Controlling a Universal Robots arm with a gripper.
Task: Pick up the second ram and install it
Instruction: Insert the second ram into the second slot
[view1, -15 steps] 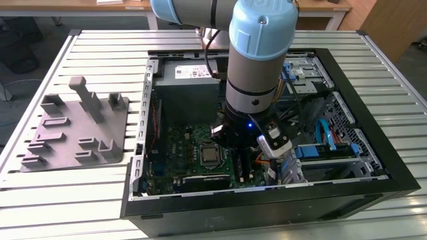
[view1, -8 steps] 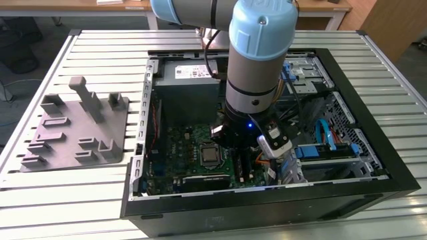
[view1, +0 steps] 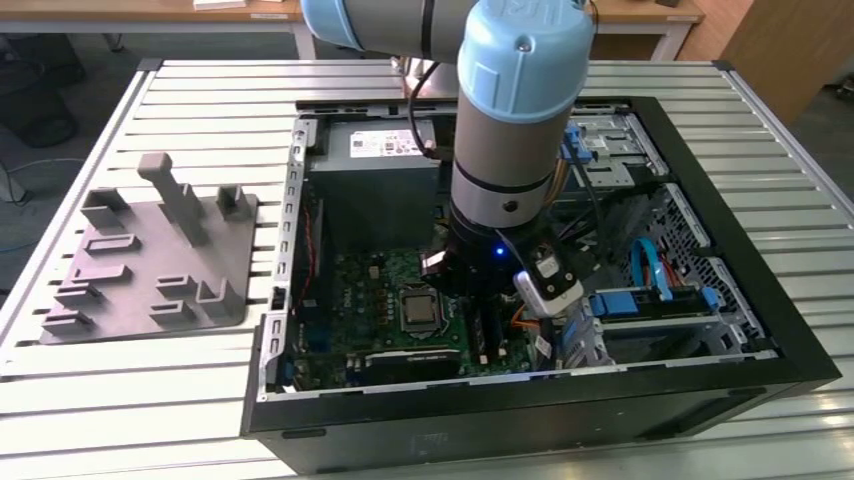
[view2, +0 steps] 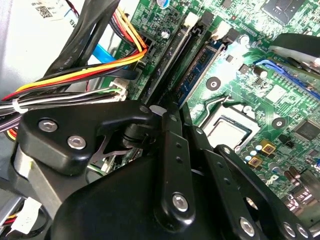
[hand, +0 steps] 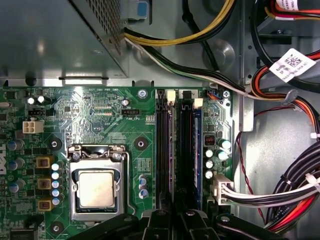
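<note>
Jaws, lowered over the memory slots (hand: 170, 150), look drawn close together, but what they hold, if anything, I cannot tell. On the slatted bench (view1: 200, 400) the open computer case (view1: 747, 330) holds the motherboard (hand: 100, 115), the power supply (hand: 55, 35) and cable bundles (view2: 90, 70). One strip, perhaps the second ram (hand: 198, 150), stands in the slot nearest the cables. The grey holder block (view1: 147, 260) sits beside the case.

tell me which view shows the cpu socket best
The first wrist view: the cpu socket faces the camera, whole and unobstructed. The second wrist view shows it partly hidden by the tool; the exterior view shows it small beside the arm.
</note>
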